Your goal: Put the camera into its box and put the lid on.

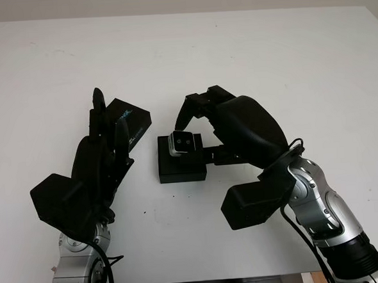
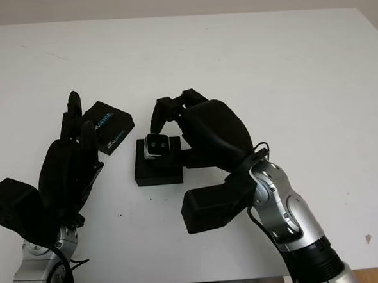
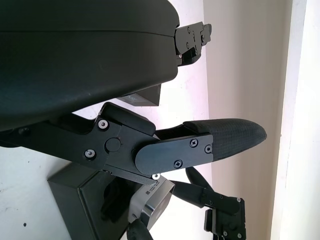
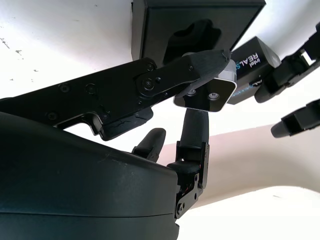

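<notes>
Camera (image 1: 182,142) is pinched in the right hand (image 1: 203,118), fingers closed on its silver body, held just above the open black box (image 1: 181,166) near the table (image 1: 267,60) centre. Step in hand, as I read it: seat it in the foam cutout. To do it well, line up the camera's long axis with the recess (visible in the right wrist view as a dark shaped pocket), lower straight, and release only once it sits flush; a tilted entry could hang on the foam edge. Camera is small, rectangular, silver shell, dark front face with two lenses facing up toward the head. Lid (image 1: 131,121), black with printed lettering, lies left of the box, just beyond the left hand (image 1: 106,153), which is open, holding nothing.
</notes>
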Tool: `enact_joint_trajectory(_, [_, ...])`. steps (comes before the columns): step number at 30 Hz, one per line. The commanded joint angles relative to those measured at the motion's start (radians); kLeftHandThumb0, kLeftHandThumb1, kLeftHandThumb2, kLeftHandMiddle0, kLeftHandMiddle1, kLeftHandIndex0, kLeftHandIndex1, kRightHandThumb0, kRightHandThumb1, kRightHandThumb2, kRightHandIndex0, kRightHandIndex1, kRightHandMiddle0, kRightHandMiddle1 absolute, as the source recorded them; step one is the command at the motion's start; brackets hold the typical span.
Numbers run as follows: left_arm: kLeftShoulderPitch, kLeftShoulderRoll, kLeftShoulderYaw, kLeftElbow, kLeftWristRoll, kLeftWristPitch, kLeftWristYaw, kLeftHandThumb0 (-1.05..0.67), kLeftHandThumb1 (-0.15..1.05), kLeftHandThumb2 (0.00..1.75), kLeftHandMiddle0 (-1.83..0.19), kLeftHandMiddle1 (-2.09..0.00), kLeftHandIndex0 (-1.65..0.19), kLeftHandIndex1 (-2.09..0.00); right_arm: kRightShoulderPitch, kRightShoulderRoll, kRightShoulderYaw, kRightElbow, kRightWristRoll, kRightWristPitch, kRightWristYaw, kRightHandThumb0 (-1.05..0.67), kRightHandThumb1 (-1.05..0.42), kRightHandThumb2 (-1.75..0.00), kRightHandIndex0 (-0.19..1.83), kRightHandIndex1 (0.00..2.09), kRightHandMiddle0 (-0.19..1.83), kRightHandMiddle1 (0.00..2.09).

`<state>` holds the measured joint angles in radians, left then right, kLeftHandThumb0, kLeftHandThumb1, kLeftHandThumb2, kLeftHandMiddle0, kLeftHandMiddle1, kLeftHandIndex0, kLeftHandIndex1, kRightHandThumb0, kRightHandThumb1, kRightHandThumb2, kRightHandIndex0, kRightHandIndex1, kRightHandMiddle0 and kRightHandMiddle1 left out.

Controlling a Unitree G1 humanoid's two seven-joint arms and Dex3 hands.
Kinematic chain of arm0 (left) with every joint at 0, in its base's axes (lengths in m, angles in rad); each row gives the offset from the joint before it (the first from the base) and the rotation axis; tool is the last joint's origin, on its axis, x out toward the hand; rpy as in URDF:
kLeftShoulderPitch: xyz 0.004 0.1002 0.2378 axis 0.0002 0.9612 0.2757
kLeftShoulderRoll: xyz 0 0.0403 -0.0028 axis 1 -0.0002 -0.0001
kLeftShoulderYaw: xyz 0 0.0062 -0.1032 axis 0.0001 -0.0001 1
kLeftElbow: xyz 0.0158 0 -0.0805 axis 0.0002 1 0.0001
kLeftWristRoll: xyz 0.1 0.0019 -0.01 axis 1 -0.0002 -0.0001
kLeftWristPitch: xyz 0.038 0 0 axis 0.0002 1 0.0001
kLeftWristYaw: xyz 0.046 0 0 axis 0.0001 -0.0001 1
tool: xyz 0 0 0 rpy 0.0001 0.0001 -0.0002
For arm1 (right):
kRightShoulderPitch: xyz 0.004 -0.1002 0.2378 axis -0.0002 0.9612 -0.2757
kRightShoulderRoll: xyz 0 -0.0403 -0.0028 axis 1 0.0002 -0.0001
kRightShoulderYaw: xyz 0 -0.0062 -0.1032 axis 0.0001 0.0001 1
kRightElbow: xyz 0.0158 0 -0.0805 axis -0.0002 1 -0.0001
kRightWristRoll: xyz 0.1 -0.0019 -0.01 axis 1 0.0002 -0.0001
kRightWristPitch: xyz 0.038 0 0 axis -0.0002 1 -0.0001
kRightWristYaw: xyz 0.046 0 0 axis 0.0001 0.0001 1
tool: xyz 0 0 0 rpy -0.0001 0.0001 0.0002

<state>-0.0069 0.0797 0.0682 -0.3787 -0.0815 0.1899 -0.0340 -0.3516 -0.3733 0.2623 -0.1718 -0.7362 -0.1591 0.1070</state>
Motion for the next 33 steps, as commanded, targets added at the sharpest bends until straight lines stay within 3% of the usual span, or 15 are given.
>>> enact_joint_trajectory(1, [0.005, -0.004, -0.001, -0.008, -0.004, -0.008, -0.002, -0.83, 1.05, 0.61, 0.19, 0.0, 0.19, 0.0, -0.008, -0.008, 0.004, -0.019, -0.011, -0.002, 0.007, -0.45, -1.05, -0.1, 0.22, 0.79, 0.42, 1.68])
enact_joint_trajectory(7, [0.009, -0.008, -0.001, -0.01, -0.006, -0.01, 0.0, -0.82, 1.05, 0.62, 0.19, 0.0, 0.19, 0.0, -0.008, -0.008, 0.019, -0.006, -0.042, 0.006, 0.033, -0.44, -1.05, -0.12, 0.25, 0.72, 0.44, 1.59])
enact_joint_trajectory(21, [0.013, -0.019, -0.004, -0.006, -0.002, -0.024, 0.002, -0.81, 1.05, 0.63, 0.19, 0.0, 0.19, 0.0, -0.01, -0.025, 0.049, 0.021, -0.112, 0.016, 0.053, -0.44, -1.05, -0.16, 0.28, 0.61, 0.38, 1.74])
enact_joint_trajectory(33, [0.016, -0.022, -0.004, 0.0, 0.002, -0.035, 0.003, -0.81, 1.05, 0.62, 0.19, 0.0, 0.19, 0.0, -0.012, -0.027, 0.057, 0.031, -0.152, 0.03, 0.061, -0.44, -1.05, -0.16, 0.29, 0.56, 0.33, 1.72])
